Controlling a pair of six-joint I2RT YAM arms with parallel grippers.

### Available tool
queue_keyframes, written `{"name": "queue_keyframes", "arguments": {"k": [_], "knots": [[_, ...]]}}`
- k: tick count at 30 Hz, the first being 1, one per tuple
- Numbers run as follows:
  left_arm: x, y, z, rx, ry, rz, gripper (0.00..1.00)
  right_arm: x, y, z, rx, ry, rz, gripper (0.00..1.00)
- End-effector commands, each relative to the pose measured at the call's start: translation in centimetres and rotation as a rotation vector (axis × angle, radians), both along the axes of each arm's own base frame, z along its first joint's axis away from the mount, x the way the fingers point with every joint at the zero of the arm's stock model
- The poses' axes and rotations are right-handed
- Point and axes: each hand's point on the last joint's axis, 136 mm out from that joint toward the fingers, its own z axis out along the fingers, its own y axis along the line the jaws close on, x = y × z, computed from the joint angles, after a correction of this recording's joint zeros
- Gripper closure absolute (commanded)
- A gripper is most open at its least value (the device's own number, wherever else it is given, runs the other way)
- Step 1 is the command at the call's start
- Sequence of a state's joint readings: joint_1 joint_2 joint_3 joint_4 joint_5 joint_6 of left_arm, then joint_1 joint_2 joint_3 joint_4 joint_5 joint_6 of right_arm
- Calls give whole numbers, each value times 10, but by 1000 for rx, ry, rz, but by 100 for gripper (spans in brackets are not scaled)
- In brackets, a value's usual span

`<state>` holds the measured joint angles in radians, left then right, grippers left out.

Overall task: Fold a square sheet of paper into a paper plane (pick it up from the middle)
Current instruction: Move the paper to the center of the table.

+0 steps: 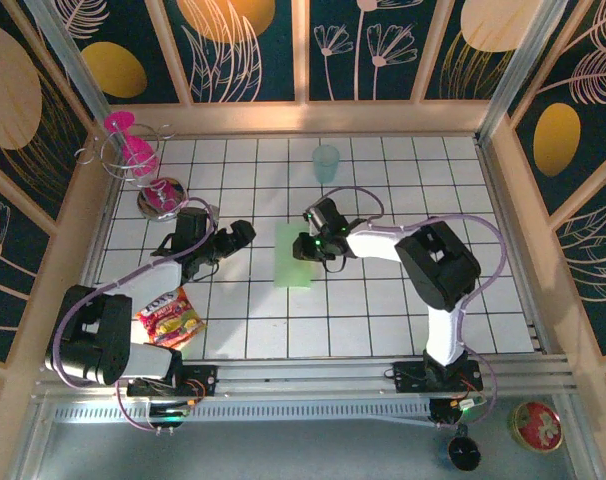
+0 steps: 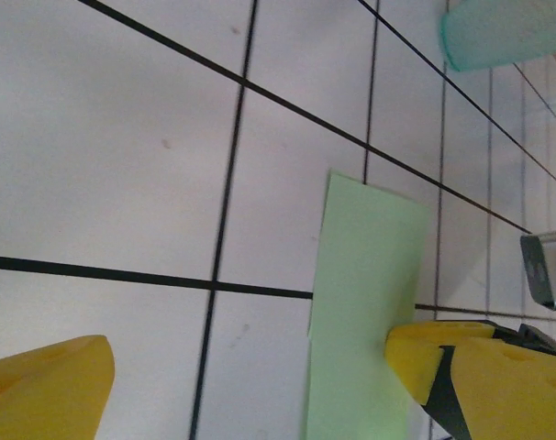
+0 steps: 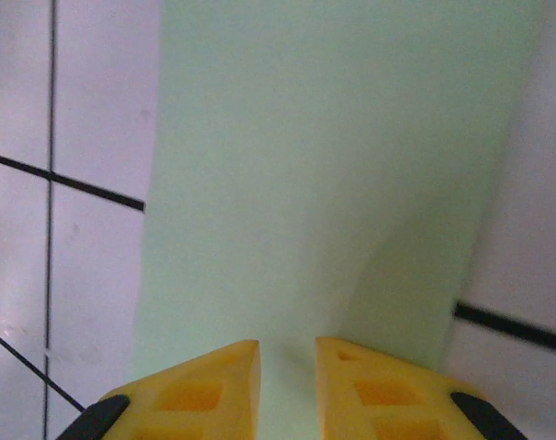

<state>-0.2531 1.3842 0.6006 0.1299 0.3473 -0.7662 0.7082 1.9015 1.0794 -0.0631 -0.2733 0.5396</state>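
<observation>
Broadly, the white tiled table carries both arms, the right arm bent in from the near right and the left arm from the near left. Between them, near the middle of the table, the sheet of paper lies as a light green upright rectangle, about one tile wide and two long. The right gripper sits on the sheet's right edge. In the right wrist view its yellow fingers stand close together with a slim gap over the green surface, and part of the sheet beside them lies in shadow. Whether they pinch it I cannot tell. The left gripper hangs just left of the sheet, apart from it, jaws spread wide. A pale teal cup stands further back, and a snack packet lies near the left arm.
</observation>
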Motion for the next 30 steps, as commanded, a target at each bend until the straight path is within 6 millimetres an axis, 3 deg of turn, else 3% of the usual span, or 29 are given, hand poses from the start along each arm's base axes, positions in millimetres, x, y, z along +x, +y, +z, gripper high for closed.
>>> {"name": "queue_keyframes", "arguments": {"k": [1,4,7,15,21,30], "knots": [[1,-14,11,-99,-6,-46,11,8,0,36,75,-38,-69,77],[-7,-13,5,-114,44,-13,17,21,-1,56,161,-42,-244,76],[-20,-16,-2,-119,87,-13,20,21,-13,48,184,-6,-360,76],[-48,-54,-14,-152,168,-105,30,6,-4,28,208,69,-292,78],[-54,-64,-24,-164,200,-128,42,8,2,21,226,88,-281,80],[-62,-77,-34,-193,246,-175,51,1,-16,-8,172,161,-333,81]]}}
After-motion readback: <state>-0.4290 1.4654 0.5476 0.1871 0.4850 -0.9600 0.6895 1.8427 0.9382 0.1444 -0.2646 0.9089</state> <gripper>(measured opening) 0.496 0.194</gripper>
